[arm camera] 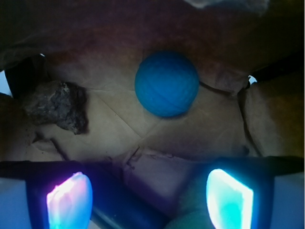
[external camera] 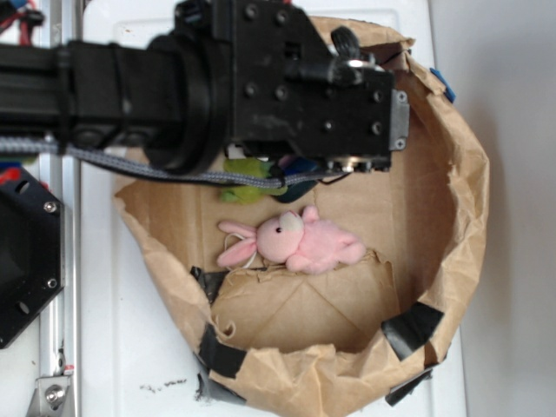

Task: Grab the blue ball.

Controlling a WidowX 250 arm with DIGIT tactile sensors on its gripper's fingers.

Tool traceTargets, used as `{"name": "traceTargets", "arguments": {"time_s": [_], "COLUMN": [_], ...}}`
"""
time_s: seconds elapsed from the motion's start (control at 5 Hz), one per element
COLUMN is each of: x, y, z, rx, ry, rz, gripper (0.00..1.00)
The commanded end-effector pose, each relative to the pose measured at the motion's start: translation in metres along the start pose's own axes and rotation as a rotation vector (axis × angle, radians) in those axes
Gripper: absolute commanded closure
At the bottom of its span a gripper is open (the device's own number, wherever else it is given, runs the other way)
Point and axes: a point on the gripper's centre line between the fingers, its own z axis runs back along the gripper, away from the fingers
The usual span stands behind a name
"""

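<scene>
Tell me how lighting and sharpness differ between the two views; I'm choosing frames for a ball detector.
Exterior view: bright and even, but soft; the arm hides the blue ball, while the pink bunny shows clearly. Wrist view: dim with dark corners; the blue ball is lit and fairly sharp; the fingertips are blurred and glow from blue-pink glare.

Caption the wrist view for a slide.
Open gripper hovers above a small teal-blue textured ball on crumpled brown paper.

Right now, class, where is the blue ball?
In the wrist view, the blue ball sits upper-centre on the brown paper, right of a dark rough lump, untouched ahead of the open tool.
</scene>
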Motion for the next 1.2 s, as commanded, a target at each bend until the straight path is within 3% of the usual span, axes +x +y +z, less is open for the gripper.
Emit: {"name": "traceTargets", "arguments": {"time_s": [0.0,0.6,1.0], "x": [0.009,0.016,0.018], "y": [0.003,0.007,0.005], "z": [0.006,-0.01,-0.017], "rx": [-0.034,-0.053,-0.03], "ry": [-0.043,-0.182,-0.208], "rz": [0.058,0.163,0.172], "gripper": [0.0,0.0,0.0]}}
